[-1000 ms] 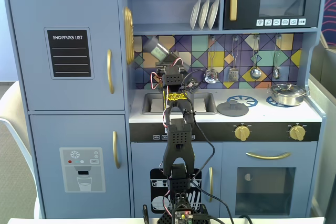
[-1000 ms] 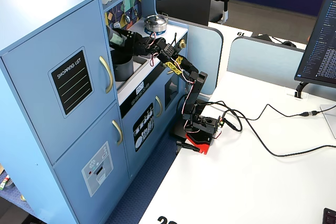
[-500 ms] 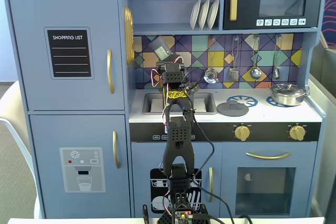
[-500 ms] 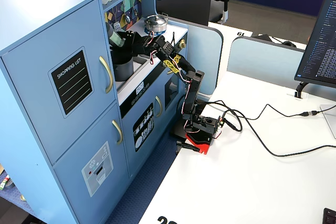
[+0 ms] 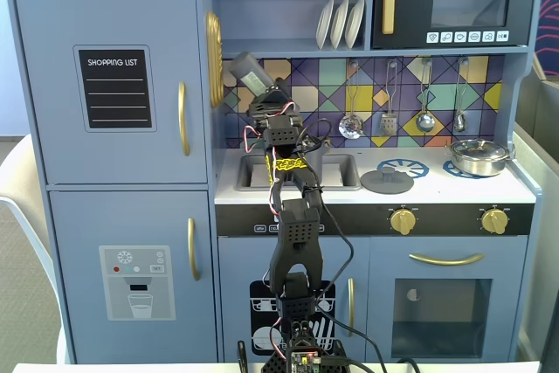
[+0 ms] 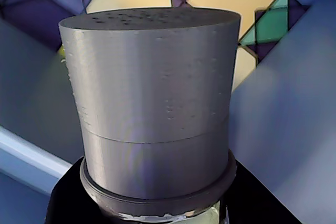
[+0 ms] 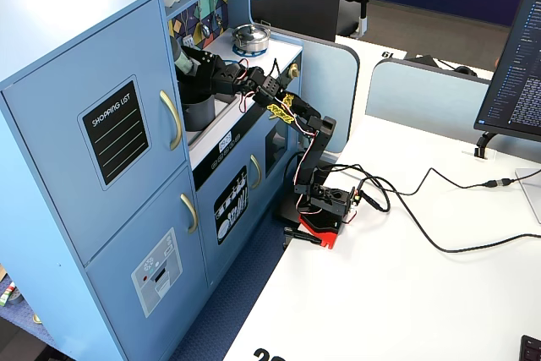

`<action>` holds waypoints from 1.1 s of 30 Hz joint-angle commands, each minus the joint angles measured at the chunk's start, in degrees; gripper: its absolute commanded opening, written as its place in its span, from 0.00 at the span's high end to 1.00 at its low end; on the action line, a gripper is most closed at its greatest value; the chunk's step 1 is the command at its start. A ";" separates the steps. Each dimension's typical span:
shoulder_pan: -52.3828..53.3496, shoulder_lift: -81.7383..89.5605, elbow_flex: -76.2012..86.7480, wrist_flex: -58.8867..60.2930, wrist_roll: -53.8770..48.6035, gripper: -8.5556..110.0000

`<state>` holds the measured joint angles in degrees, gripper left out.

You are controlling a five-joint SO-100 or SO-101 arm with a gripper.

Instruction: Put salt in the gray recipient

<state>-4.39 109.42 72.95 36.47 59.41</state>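
Observation:
My gripper [image 5: 269, 98] is shut on the salt shaker [image 5: 251, 73], a dark-gray cylinder with a pale label. It is held tilted, top toward the upper left, above the sink against the tiled back wall. In the wrist view the shaker's lighter gray perforated top [image 6: 152, 98] fills the frame, with black fingers [image 6: 68, 205] on both sides of its base. In a fixed view from the side, the gripper [image 7: 193, 63] holds the shaker [image 7: 179, 52] just above the matte gray pot [image 7: 200, 114], which stands in the sink. From the front the arm hides the pot.
A flat gray lid [image 5: 387, 183] lies on the counter right of the sink [image 5: 336, 172]. A shiny steel pan [image 5: 477, 156] sits on the right burner. Utensils [image 5: 351, 124] hang on the back wall. The fridge door with its gold handle [image 5: 182, 118] stands to the left.

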 commanded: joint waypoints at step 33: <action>6.42 -4.39 -11.95 9.93 -13.10 0.93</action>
<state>-1.32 107.93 75.50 29.44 58.54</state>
